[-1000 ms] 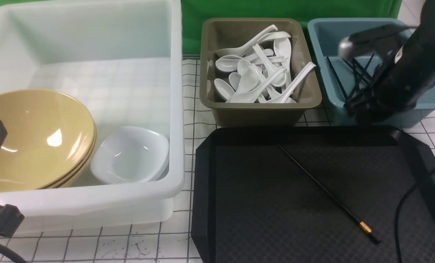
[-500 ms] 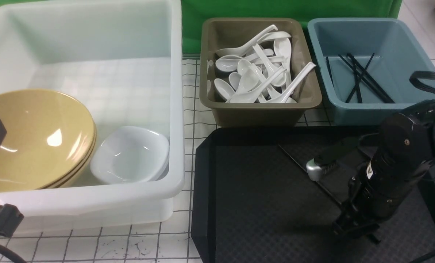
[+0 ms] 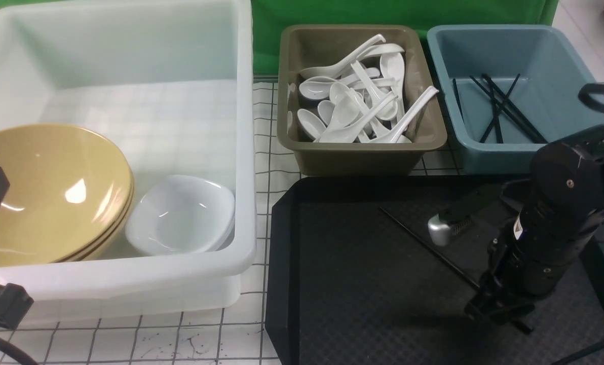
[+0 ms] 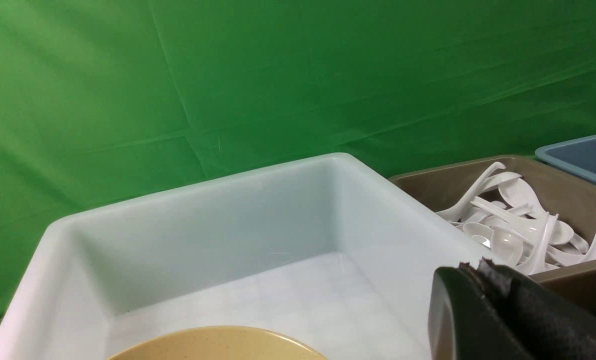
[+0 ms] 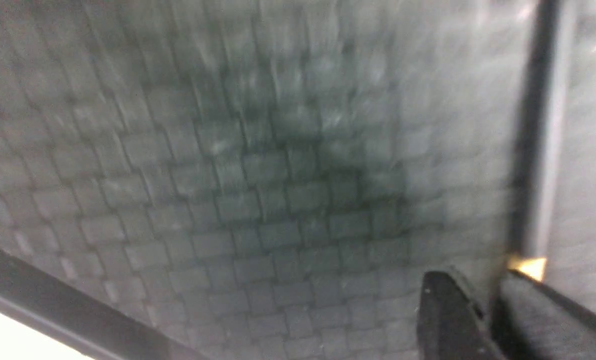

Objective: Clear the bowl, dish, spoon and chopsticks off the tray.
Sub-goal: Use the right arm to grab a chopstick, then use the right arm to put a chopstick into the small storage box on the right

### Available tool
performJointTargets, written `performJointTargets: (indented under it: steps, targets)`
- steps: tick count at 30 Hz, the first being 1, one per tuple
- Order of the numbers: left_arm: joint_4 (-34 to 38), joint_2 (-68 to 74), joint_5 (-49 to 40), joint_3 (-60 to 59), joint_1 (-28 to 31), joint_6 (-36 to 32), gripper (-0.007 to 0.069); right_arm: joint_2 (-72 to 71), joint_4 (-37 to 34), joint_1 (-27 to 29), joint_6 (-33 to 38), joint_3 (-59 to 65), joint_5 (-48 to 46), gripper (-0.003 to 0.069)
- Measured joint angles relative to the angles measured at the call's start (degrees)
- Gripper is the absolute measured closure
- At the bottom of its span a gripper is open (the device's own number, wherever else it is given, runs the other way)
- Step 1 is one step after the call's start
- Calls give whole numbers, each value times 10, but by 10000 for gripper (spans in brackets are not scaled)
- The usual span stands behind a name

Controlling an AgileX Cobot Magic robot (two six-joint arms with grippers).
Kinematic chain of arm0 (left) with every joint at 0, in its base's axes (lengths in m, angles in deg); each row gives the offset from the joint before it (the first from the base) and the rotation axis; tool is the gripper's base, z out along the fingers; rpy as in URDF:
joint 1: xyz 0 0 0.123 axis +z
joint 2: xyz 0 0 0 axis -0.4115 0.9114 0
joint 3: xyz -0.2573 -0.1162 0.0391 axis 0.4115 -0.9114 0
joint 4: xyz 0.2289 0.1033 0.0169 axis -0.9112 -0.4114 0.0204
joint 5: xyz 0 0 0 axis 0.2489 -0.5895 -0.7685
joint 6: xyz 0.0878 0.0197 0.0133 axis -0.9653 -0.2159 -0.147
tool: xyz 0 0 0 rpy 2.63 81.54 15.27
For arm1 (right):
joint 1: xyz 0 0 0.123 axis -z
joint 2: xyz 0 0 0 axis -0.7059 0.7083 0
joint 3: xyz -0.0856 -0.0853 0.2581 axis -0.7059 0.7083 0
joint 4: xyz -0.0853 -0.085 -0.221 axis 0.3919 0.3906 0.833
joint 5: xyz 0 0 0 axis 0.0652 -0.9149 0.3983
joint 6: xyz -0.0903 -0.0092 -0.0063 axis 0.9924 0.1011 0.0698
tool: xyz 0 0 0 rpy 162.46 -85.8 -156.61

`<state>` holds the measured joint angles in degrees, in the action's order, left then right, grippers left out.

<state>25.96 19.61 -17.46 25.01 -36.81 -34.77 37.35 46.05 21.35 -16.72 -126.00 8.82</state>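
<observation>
Chopstick (image 3: 423, 243): gold band at right fingers (image 5: 448, 320), nearly closed; grip cannot be told.
Left fingers (image 4: 478, 310): closed.
Room: open tray (image 3: 332, 304) leftward, rim close rightward.

Right gripper (image 3: 499, 310) dropped from blue bin (image 3: 494, 157) to chopstick (image 3: 423, 244) end; jaws pinched it; tip nudged left.

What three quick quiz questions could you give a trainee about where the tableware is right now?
1. True or false: the bowl sits inside the white bin.
2. What lies on the tray? A: a spoon. B: a single chopstick. C: the dish.
3. Fill in: the pile of spoons lies in the ___ bin.
Key: 1 true; 2 B; 3 brown.
</observation>
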Motion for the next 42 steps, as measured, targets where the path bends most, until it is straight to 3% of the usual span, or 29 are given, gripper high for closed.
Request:
performJointTargets:
  steps: [5,10,14,19,26,29,35,36,39,42]
  targets:
    - [0,0,0,0,0,0,631,20,16,0,4,-2,6,321]
    - [0,0,0,0,0,0,631,49,26,0,8,-3,15,297]
    - [0,0,0,0,0,0,631,56,26,0,10,-8,12,345]
    - [0,0,0,0,0,0,631,53,-10,1,48,-11,7,567]
    - [0,0,0,0,0,0,631,-64,-37,1,69,-7,-25,573]
    - [0,0,0,0,0,-1,631,-137,-26,10,72,-18,29,573]
    - [0,0,4,0,0,-1,631,-159,-9,88,28,-20,319,573]
    - [0,0,6,0,0,-2,631,-125,-7,119,15,-29,414,573]
    - [0,0,8,0,0,-4,631,-34,-5,159,-2,-81,466,560]
    - [1,0,-5,0,0,-4,631,37,-4,179,-40,-142,427,509]
